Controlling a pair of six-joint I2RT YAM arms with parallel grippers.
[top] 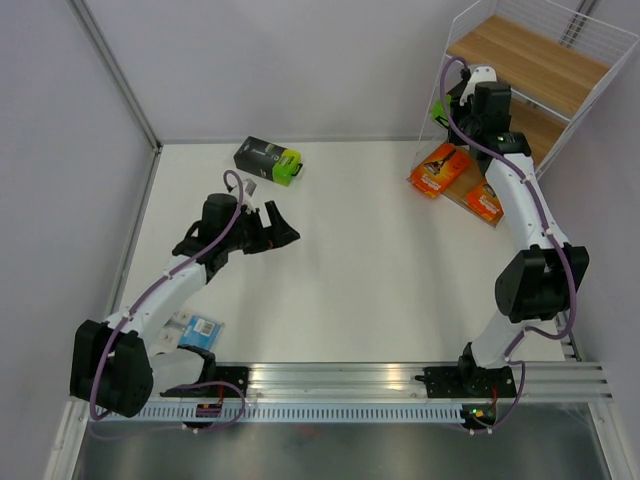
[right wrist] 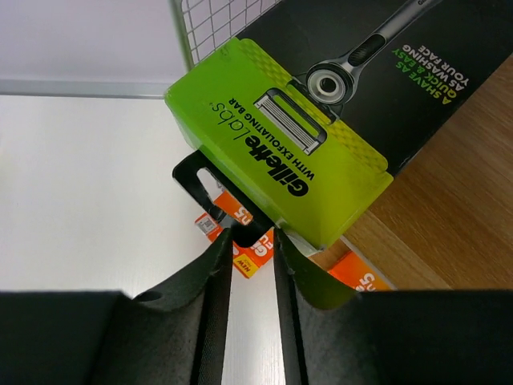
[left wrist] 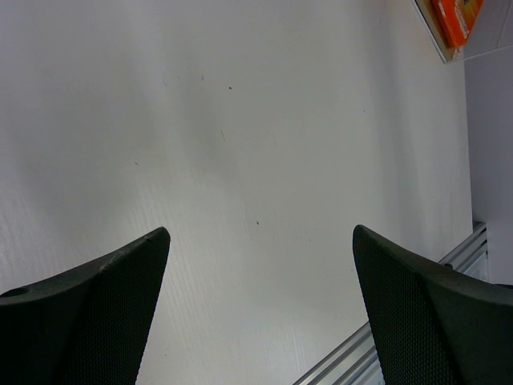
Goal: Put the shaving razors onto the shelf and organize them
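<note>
My right gripper (right wrist: 252, 237) is at the shelf (top: 535, 62), jaws a narrow gap apart. The black hang tab (right wrist: 199, 178) of a black razor box with a lime-green end (right wrist: 276, 152) sits at its fingertips. That box lies on a wooden board (right wrist: 437, 216). Two orange razor cards (top: 440, 168) (top: 487, 200) lie on the lowest board. A second black and lime box (top: 268, 160) lies on the table at the back left. A blue-carded blister pack (top: 200, 329) lies by the left arm's base. My left gripper (top: 285, 228) hangs open over bare table (left wrist: 260, 233), holding nothing.
The shelf's white wire side (right wrist: 216, 20) stands just left of the lime box end. A grey wall borders the table on the left, and an aluminium rail (top: 400, 380) runs along the near edge. The right arm (top: 520, 200) reaches over the orange cards.
</note>
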